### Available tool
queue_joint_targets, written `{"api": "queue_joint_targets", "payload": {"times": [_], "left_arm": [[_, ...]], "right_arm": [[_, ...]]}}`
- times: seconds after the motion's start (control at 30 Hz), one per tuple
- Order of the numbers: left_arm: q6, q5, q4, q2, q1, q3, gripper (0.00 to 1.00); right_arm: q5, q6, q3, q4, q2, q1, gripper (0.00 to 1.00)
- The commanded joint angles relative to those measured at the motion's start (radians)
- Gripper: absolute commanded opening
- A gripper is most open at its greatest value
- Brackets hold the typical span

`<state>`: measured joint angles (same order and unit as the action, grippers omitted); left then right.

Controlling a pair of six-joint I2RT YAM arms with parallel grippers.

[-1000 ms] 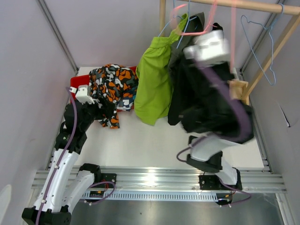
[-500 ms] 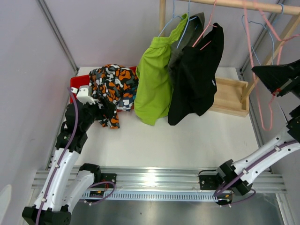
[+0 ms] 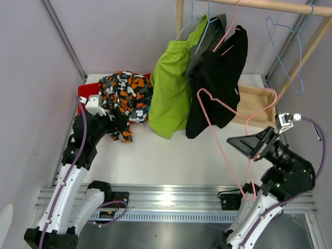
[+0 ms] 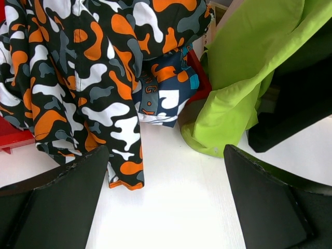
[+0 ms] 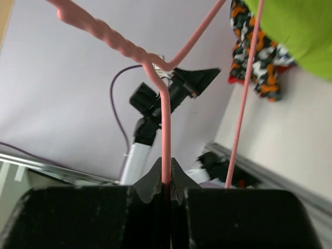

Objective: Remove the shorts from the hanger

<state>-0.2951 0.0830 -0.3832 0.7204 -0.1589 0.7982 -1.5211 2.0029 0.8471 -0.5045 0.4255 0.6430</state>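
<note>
My right gripper [image 3: 239, 142] is shut on the wire of an empty pink hanger [image 3: 221, 147], low at the near right; the wire runs up from the closed jaws in the right wrist view [image 5: 165, 129]. Lime green shorts [image 3: 171, 93], dark grey-olive shorts [image 3: 199, 57] and black shorts [image 3: 218, 88] hang on hangers from the wooden rail [image 3: 275, 6]. Orange-black-white shorts [image 3: 124, 91] lie over a red bin [image 3: 81, 92], with teal-orange-white shorts [image 4: 166, 93] beneath them. My left gripper [image 4: 163, 207] is open and empty above the white table, just before the patterned shorts.
An empty blue hanger [image 3: 290, 52] hangs at the rail's right end. A wooden tray [image 3: 257, 104] lies at the back right, partly behind the black shorts. Grey walls close in on both sides. A metal rail [image 3: 166, 199] runs along the near edge.
My right arm came away from the rail by the hanging shorts, swung far right, then dropped to the near right with the pink hanger in its jaws. The left arm has not moved.
</note>
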Motion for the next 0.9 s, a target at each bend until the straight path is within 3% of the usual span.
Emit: {"api": "queue_joint_targets", "payload": {"times": [0.0, 0.07, 0.1, 0.2, 0.37, 0.47, 0.5, 0.57, 0.67, 0.77, 0.83, 0.87], "left_arm": [[0.013, 0.02, 0.02, 0.005, -0.013, 0.001, 0.99], [0.017, 0.012, 0.017, 0.005, -0.018, 0.001, 0.99], [0.02, 0.009, 0.012, 0.002, -0.019, 0.002, 0.99], [0.022, -0.003, 0.01, -0.002, -0.027, 0.004, 0.99], [0.03, -0.005, 0.003, 0.011, -0.039, 0.007, 0.99], [0.04, -0.023, -0.003, 0.014, -0.062, 0.012, 0.99], [0.042, -0.029, -0.003, 0.014, -0.067, 0.015, 0.99], [0.04, -0.034, 0.003, 0.019, -0.082, 0.012, 0.99], [0.033, -0.028, 0.01, 0.028, -0.117, 0.012, 0.99], [0.04, -0.045, 0.003, 0.04, -0.136, 0.022, 0.99], [0.04, -0.045, 0.004, 0.039, -0.137, 0.022, 0.99], [0.039, -0.043, 0.004, 0.039, -0.14, 0.021, 0.99]], "right_arm": [[-0.134, 0.025, 0.055, 0.372, -0.051, -0.032, 0.0], [-0.136, 0.103, 0.111, 0.214, 0.022, -0.055, 0.0], [-0.136, 0.213, 0.2, 0.051, 0.057, -0.045, 0.0], [-0.136, 0.287, 0.416, -0.07, 0.166, 0.081, 0.0], [-0.137, 0.335, 0.611, -0.126, 0.19, 0.389, 0.0], [-0.136, 0.346, 0.769, -0.135, 0.212, 0.458, 0.0], [-0.137, 0.326, 0.806, -0.055, 0.225, 0.461, 0.0], [-0.137, 0.177, 0.833, 0.178, 0.226, 0.433, 0.0], [-0.136, 0.062, 0.727, 0.335, 0.177, 0.35, 0.0], [-0.137, 0.037, 0.629, 0.447, 0.127, 0.161, 0.0], [-0.139, 0.14, 0.581, 0.394, 0.095, 0.02, 0.0], [-0.137, 0.152, 0.554, 0.465, 0.046, -0.017, 0.0]]}}
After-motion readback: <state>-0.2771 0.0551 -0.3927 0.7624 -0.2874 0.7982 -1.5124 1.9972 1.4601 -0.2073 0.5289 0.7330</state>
